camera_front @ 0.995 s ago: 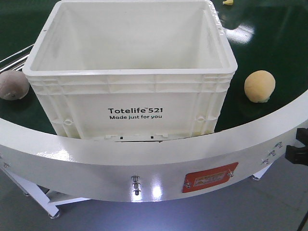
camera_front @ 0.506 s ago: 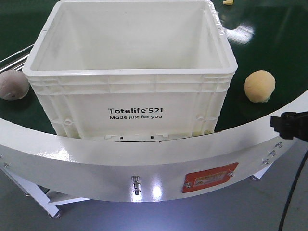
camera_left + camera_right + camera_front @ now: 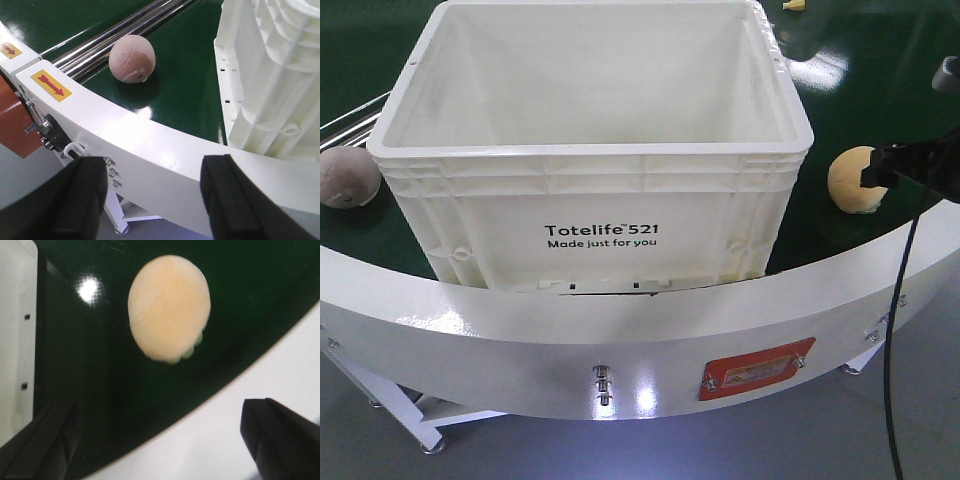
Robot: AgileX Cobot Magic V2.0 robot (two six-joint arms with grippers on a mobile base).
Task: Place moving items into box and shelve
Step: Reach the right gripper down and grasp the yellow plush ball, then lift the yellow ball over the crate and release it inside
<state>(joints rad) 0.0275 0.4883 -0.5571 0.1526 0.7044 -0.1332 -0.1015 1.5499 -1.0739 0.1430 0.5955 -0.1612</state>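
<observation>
The pale yellow lump [image 3: 169, 307] lay on the green belt [image 3: 880, 60] just right of the white box [image 3: 500, 220], clear of its wall. The greyish-pink lump [image 3: 132, 58] sat off the box's left side, near the steel rails [image 3: 125, 30]. The right gripper [image 3: 160, 440] hung above the yellow one, jaws spread wide, likely lined up to grasp. The left gripper [image 3: 157, 200], likewise agape, hovered outside the curved white guard [image 3: 620, 330]. Bare belt ringed the yellow lump, though the guard's edge ran close beside it.
</observation>
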